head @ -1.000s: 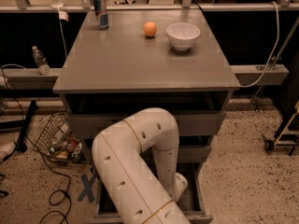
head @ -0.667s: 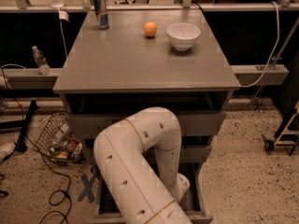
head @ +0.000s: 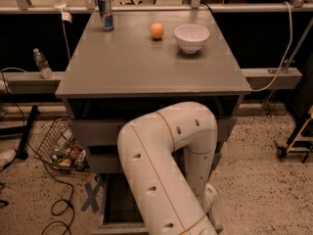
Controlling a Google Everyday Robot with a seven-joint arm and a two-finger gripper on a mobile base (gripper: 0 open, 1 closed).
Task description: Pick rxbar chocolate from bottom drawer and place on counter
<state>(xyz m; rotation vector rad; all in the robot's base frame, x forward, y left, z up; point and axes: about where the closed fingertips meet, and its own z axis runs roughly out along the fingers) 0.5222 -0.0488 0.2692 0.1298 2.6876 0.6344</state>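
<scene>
Camera view: looks down from above and in front of the grey drawer cabinet, with my white arm (head: 166, 165) filling the lower middle.
Arm: it rises from the bottom edge, bends at a rounded elbow in front of the cabinet face, then drops straight down towards the bottom drawer (head: 117, 224).
Gripper: low at the bottom drawer, on the right side, hidden behind my own arm; I cannot tell whether it is wide, narrow or holding anything.
Bottom drawer: pulled out at floor level, its dark inside showing to the left of my arm; my arm covers the rest of it.
Rxbar chocolate: I cannot see it; the part of the drawer where my arm goes down is covered.
Counter surface (head: 137, 67): flat grey top, bare across its near half.
Can (head: 104, 13): upright at the far left corner of the surface.
Orange (head: 156, 31): at the far side, between the can and the bowl, apart from both.
Bowl (head: 191, 37): white, upright, just right of the orange.
Upper drawers (head: 93, 131): 2 shallower grey fronts above the open one.
Water bottle (head: 43, 63): upright on the ledge left of the cabinet.
Wire basket (head: 58, 146): on the floor at the left, holding mixed items.
Blue X mark (head: 92, 197): on the floor just left of the bottom drawer.
</scene>
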